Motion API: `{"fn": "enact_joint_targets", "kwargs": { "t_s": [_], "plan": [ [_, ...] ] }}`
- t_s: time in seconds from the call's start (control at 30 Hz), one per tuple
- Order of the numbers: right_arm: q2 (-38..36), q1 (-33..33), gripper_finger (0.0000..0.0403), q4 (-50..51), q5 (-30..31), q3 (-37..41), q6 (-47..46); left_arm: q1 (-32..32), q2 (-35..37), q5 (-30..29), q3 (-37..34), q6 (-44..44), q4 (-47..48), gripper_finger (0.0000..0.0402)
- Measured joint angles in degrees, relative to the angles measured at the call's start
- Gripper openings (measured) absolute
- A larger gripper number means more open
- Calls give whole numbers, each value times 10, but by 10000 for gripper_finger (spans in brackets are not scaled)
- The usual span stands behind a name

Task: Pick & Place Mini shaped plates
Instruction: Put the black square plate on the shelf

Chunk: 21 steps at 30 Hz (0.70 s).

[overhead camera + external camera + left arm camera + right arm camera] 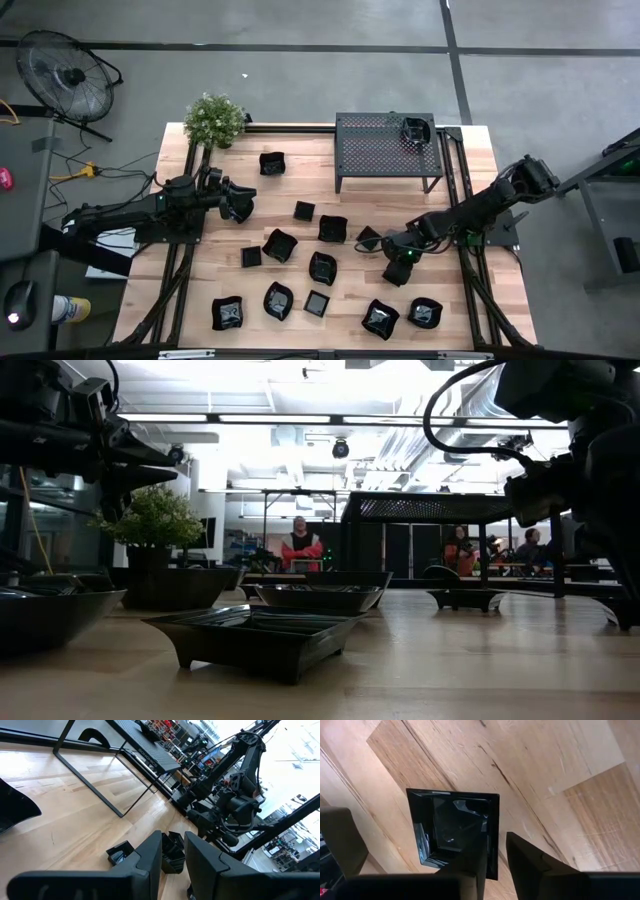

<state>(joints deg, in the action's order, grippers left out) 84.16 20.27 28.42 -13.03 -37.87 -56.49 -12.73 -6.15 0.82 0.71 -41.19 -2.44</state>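
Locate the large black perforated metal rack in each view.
High view: large black perforated metal rack at table's far edge.
Low view: rack right of centre.
Left wrist view: rack ahead, far off.
Right wrist view: absent.
Landmark: green potted plant left of it, high and low.

The rack (385,150) stands at the far side of the table (470,300), with one small plate (414,130) on its right end; the plant (214,119) stands at the far left corner; the other mini plates (278,244) lie scattered over the middle and the near part of the table; a fan (66,78) stands on the floor beyond the left side.
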Motion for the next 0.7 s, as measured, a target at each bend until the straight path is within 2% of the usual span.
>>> {"fn": "enact_joint_targets", "kwargs": {
  "t_s": [0.33, 0.7],
  "plan": [
    [0, 0, 6, -1, -11, 0, 0, 0, 0, 0, 0, 0, 0, 81],
    [-32, 0, 1, 2, -20, 0, -30, 0, 0, 0, 0, 0, 0, 81]
  ]
}}
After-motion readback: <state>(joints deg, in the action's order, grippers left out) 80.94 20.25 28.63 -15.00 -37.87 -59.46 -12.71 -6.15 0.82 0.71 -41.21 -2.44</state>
